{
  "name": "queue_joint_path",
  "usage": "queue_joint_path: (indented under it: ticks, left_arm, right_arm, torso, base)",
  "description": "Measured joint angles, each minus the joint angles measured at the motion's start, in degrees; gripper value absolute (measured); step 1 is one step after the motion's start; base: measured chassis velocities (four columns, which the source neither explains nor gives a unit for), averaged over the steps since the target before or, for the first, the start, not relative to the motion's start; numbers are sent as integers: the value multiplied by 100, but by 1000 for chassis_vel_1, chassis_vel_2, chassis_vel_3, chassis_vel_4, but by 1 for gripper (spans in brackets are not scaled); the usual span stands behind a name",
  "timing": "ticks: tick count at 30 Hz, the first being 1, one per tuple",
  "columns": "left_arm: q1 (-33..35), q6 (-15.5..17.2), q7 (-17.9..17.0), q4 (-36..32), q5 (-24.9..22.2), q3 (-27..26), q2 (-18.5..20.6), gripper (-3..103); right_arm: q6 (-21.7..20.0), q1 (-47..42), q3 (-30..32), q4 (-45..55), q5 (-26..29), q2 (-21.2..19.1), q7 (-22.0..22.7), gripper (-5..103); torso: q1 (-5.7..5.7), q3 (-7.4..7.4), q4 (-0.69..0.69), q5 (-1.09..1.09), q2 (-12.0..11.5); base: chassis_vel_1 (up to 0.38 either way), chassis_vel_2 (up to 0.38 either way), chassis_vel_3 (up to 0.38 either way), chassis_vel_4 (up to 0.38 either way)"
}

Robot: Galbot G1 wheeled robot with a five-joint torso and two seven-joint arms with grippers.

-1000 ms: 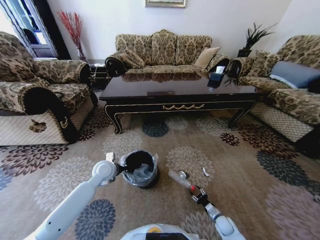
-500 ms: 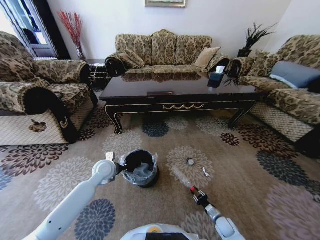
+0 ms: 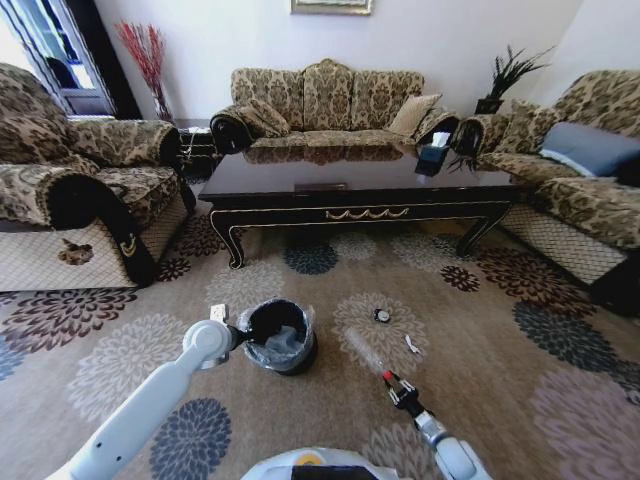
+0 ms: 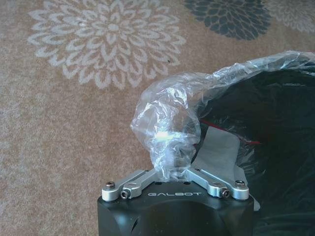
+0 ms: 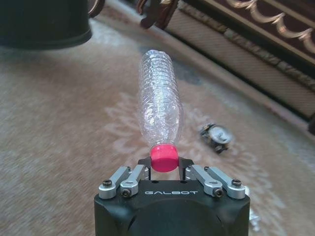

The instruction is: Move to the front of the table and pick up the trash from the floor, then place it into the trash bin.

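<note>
Right wrist view: right gripper point(image 5: 164, 169) clenched on red cap of clear plastic bottle point(image 5: 159, 104), held above the carpet point(image 5: 59, 128). Left gripper point(image 4: 173, 173) pinches the bag at rim of trash bin point(image 3: 279, 335), in front of the table point(image 3: 350, 186). Wristwatch on carpet just beyond bottle

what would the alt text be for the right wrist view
The right gripper is shut on the red cap of a small clear plastic bottle, held above the beige patterned carpet. A wristwatch lies beyond, near the dark wood table.
</note>
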Motion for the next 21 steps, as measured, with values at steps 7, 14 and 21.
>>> queue_joint_path:
  ticks: [7,14,21]
  left_arm:
    - [-4,0,-20,-78,56,115,-100,0]
    - [-126,0,-83,-267,105,518,-167,0]
    - [-473,0,-201,-163,191,1108,-443,0]
  right_arm:
    - [-48,-550,380,974,731,35,1,27]
    - [11,-1194,687,2168,1296,71,-16,27]
    - [-81,-1686,716,3417,1589,115,-23,27]
  torso:
    - [0,0,-1,0,0]
    - [0,0,-1,0,0]
    - [0,0,-1,0,0]
  base:
    - [0,0,0,0]
    - [0,0,0,0]
    - [0,0,0,0]
